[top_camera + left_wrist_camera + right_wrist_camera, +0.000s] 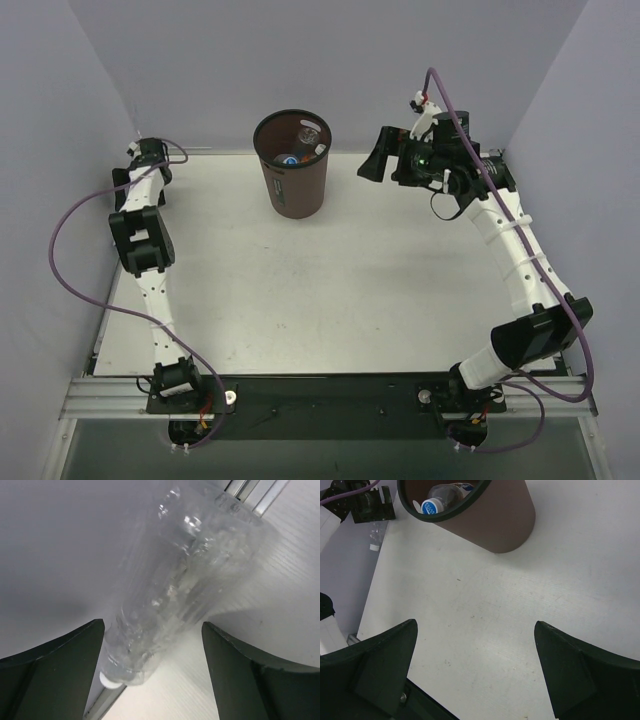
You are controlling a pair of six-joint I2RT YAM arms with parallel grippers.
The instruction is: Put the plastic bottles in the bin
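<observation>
The brown bin (294, 185) stands at the back middle of the table. Two bottles lie inside it, one clear (309, 131) and one with a blue label (289, 158). The right wrist view shows the bin (495, 520) with a blue-and-white capped bottle (440, 497) in it. A third clear bottle (185, 575) lies on the table in the far left corner, white cap toward the camera. My left gripper (153, 625) is open around its neck end, the left finger close to it. My right gripper (373, 160) is open and empty, right of the bin.
The grey back wall and left wall close in on the left gripper (148, 152) in the corner. A metal rail runs along the table's edge (250, 495) by the clear bottle. The black base plate (330, 395) lies at the near edge.
</observation>
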